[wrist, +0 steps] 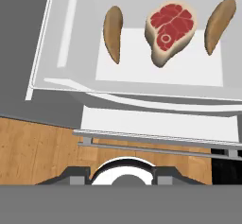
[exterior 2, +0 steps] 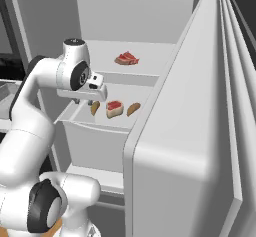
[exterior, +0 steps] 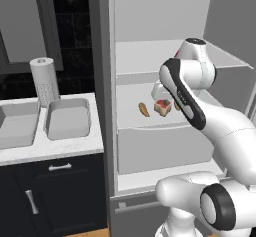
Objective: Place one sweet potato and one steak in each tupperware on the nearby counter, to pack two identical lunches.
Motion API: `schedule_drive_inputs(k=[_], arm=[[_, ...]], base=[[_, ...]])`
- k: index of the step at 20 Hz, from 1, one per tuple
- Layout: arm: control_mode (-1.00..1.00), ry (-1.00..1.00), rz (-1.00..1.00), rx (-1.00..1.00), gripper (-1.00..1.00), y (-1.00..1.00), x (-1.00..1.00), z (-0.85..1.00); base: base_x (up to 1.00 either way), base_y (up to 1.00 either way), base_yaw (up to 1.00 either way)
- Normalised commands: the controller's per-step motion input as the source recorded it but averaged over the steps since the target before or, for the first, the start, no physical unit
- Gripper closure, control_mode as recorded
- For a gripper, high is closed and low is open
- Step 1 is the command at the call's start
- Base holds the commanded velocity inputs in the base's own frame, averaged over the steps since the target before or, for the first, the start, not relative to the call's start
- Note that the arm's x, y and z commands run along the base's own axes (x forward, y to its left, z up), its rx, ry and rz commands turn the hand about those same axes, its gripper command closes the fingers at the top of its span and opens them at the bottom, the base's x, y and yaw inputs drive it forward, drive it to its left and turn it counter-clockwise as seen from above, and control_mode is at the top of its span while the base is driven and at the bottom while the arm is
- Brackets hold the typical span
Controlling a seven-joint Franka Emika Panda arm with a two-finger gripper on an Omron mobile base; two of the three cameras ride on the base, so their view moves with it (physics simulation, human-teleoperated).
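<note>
My gripper (exterior 2: 91, 101) hangs before the open fridge; whether my fingers are open, I cannot tell. On the middle shelf (wrist: 156, 72): steak (wrist: 169, 29), red with a tan fat rim, between two orange-brown tapered sweet potatoes (wrist: 113, 31). Second steak (exterior 2: 126, 58) one shelf up. Both grey tupperware tubs (exterior: 68, 117) sit on the left counter (exterior: 60, 143).

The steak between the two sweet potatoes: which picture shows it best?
The hand view: the steak appears large from above, red meat and pale fat edge unobstructed. The right base view shows it small on the fridge shelf. In the left base view it is small.
</note>
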Motion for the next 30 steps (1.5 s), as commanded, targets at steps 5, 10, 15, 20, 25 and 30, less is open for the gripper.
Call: schedule_drive_inputs(k=[5, 10, 15, 20, 25, 30], arm=[[-1.00, 0.03, 0.00, 0.00, -1.00, 0.00, 0.00, -0.04], [-1.00, -0.11, -0.10, -0.01, -1.00, -0.02, -0.36, 0.00], [-1.00, -0.63, -0.13, -0.09, -1.00, -0.03, -0.45, 0.98], [-1.00, -0.41, -0.17, -0.01, -1.00, -0.19, -0.05, 1.00], [-1.00, -0.20, -0.21, 0.09, -1.00, -0.78, 0.12, 0.76], [-1.00, -0.07, -0.12, 0.30, -1.00, -0.96, 0.59, -0.02]], base=[[0.00, 0.00, 0.00], [0.00, 0.00, 0.00], [0.00, 0.00, 0.00], [0.00, 0.00, 0.00], [0.00, 0.00, 0.00], [0.00, 0.00, 0.00]])
